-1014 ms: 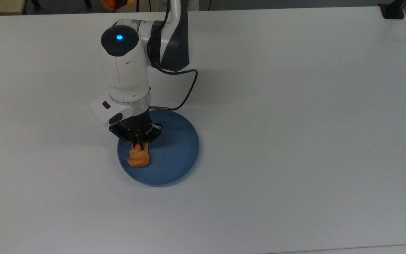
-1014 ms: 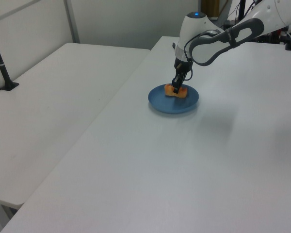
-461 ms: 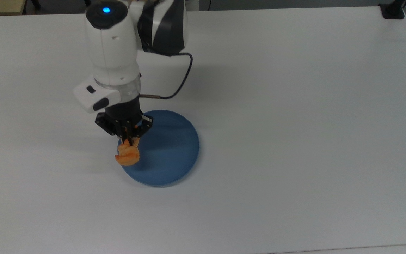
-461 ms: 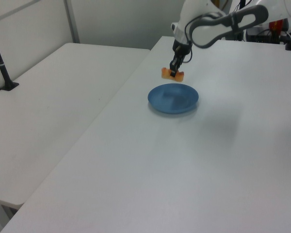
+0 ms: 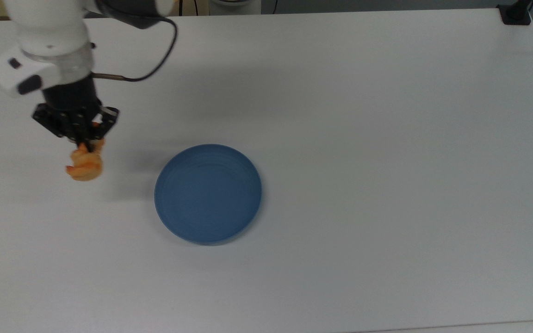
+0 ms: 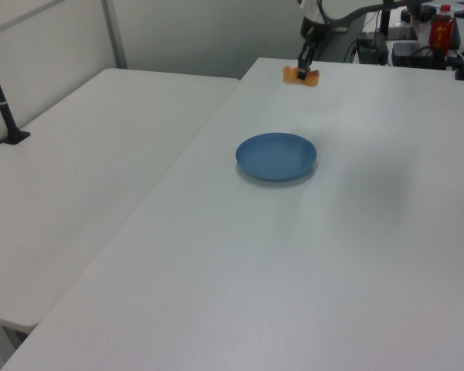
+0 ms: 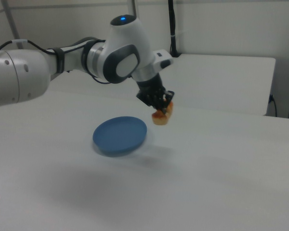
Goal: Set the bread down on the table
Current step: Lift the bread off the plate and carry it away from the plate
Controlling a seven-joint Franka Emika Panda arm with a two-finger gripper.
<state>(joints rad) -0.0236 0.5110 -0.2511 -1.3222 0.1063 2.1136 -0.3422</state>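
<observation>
I can read no brand, label or writing anywhere; a red bottle (image 6: 441, 17) at the far edge of the left view carries a label too small for me to make out.

From the top view, my gripper (image 5: 87, 144) hangs at the top view's left, its two dark fingers closed on the upper end of the bread (image 5: 84, 163). The bread, a small golden-orange braided loaf, dangles below the fingers over bare table (image 5: 387, 138), well apart from the round blue plate (image 5: 207, 193), which sits nearer the middle with nothing on it. The arm's upper part is cut off by the top edge of the top view, and a black cable (image 5: 155, 64) loops from the wrist.

The right view gives me what the top view cannot: the bread (image 7: 162, 115) is clearly held in the air, above the table (image 7: 221, 173) and beside the plate (image 7: 120, 135), toward the right view's right. There I also see the white arm with its blue light (image 7: 123, 19) and the gripper (image 7: 163, 107) tilted downward.

In the left view the gripper (image 6: 304, 68) and bread (image 6: 301, 75) are small and far off, beyond the plate (image 6: 276, 156); the arm is mostly cut off at the top. The left view also shows a second white table (image 6: 85, 154) at its left.
</observation>
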